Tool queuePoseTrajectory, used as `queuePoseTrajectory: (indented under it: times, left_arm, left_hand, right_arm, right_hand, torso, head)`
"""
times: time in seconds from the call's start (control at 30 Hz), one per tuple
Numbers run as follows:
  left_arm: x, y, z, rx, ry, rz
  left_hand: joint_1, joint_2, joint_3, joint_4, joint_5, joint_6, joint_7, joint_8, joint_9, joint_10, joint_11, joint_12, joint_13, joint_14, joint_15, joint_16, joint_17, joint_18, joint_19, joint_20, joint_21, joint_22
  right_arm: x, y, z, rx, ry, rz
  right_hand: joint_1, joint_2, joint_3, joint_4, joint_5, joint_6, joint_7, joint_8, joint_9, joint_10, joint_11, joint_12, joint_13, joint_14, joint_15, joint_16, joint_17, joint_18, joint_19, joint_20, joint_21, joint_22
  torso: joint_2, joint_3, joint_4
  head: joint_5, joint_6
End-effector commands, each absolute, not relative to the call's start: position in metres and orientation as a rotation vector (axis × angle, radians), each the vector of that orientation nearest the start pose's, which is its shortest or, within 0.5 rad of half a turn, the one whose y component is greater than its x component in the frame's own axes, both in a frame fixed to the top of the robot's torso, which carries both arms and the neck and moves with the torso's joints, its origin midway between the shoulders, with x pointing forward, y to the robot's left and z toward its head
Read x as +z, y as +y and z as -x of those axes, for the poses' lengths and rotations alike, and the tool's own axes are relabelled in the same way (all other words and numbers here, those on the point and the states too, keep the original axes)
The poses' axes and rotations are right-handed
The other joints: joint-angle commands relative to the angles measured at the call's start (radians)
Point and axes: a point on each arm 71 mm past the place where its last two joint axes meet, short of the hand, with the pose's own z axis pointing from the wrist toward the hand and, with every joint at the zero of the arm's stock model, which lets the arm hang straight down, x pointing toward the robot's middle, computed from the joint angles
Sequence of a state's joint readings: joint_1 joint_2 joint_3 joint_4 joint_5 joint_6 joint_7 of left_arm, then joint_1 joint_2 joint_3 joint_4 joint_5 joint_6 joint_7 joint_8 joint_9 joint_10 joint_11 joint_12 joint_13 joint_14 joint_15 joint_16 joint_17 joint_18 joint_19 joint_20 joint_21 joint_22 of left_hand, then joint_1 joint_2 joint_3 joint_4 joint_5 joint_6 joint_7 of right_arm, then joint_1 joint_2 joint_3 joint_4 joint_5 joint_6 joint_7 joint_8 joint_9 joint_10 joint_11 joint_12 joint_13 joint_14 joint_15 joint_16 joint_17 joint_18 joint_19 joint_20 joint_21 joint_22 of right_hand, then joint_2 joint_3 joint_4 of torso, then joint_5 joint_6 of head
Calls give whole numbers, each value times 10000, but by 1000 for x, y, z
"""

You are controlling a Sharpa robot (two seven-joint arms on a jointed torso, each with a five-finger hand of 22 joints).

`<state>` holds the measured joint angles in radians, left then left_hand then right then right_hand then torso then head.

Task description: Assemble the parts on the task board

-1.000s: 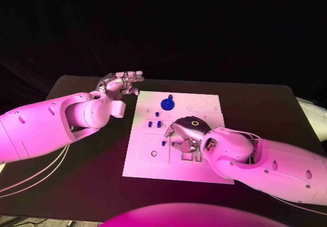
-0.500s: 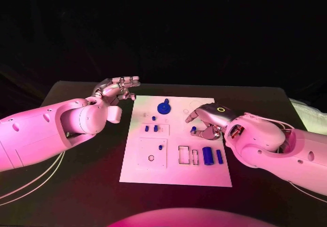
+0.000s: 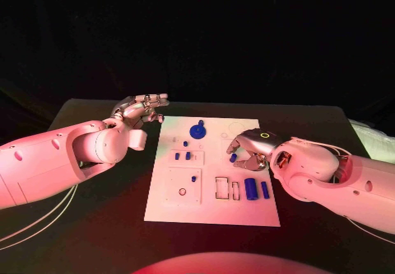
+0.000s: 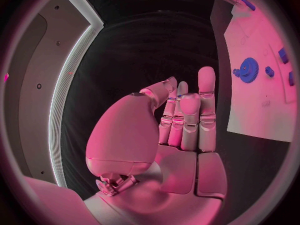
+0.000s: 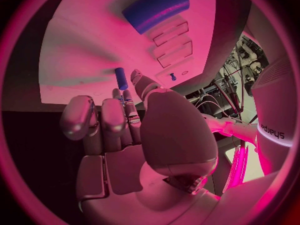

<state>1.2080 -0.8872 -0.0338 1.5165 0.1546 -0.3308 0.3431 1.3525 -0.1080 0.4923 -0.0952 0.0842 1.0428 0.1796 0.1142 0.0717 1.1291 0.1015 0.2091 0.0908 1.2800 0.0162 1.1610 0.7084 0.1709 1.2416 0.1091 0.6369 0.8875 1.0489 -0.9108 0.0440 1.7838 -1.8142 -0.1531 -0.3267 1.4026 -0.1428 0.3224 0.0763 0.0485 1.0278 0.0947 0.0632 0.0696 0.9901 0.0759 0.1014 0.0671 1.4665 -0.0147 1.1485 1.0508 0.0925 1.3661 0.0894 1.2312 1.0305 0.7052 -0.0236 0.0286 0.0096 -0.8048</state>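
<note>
Right hand (image 3: pixel 249 151): over the task board (image 3: pixel 169 200), fingertips part open near a small blue peg (image 3: pixel 234 157), holding nothing.
Left hand (image 3: pixel 140 108): off the board's far left corner, above the worktop (image 3: pixel 99 228), fingers loosely apart, holding nothing.

The right hand (image 3: pixel 247 149) hovers empty near a small blue peg (image 3: pixel 233 157) on the board (image 3: pixel 212 211). The left hand (image 3: pixel 140 109) hovers empty beside the board's far left corner. A blue gear (image 3: pixel 198 130) lies on the board.

Black table (image 3: pixel 99 228) before a dark backdrop (image 3: pixel 214 51).
</note>
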Motion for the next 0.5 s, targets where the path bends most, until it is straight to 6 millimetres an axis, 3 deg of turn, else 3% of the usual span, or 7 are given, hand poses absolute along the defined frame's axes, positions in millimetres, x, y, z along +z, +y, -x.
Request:
queuePoseTrajectory:
  times: [0.03,0.5]
  left_arm:
    - [-179,236,-494,-15133,13754,13254]
    - [-179,236,-493,-15146,13791,13265]
  left_hand:
    - [97,-31,-10,-48,60,-66,11,66,-10,-65,20,34,6,-71,-22,-54,-10,80,-48,7,-27,-9]
    - [85,-26,-22,-43,58,-68,13,73,-9,-72,23,48,7,-73,-17,-51,-13,79,-53,11,-35,-14]
  right_arm:
    - [-207,-165,-419,4550,17582,4441]
    - [-211,-163,-423,4365,17622,4559]
  right_hand:
    - [67,139,83,7,21,151,65,58,17,189,-74,103,2,282,-77,-17,-26,138,2,-72,-37,-8]
    - [141,523,575,4,12,781,87,173,84,1102,-100,347,-20,282,-10,-16,-77,115,46,-68,-12,38]
  torso:
    - [6,-1,-13]
    - [-4,2,-10]
  head:
    - [16,-11]
    - [-19,-17]
